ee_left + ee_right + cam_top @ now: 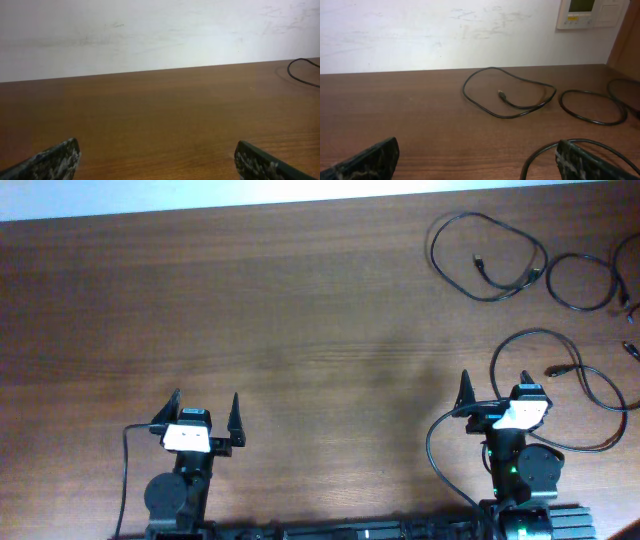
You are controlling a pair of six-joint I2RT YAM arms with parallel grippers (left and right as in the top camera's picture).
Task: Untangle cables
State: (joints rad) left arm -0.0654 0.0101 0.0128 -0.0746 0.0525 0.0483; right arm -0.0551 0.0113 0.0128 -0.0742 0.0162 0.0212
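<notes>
Cables lie looped at upper right & right edge of overhead. Left gripper, lower left, and right gripper, lower right: fingers spread, nothing held. Nearest loop is best pinched nr a plug, then drawn clear slowly.

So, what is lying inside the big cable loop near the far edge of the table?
Inside the cable loop lies only a small plug end with a short run of its cord, resting on the bare table. Nothing covers that area, so nothing is hidden.
</notes>
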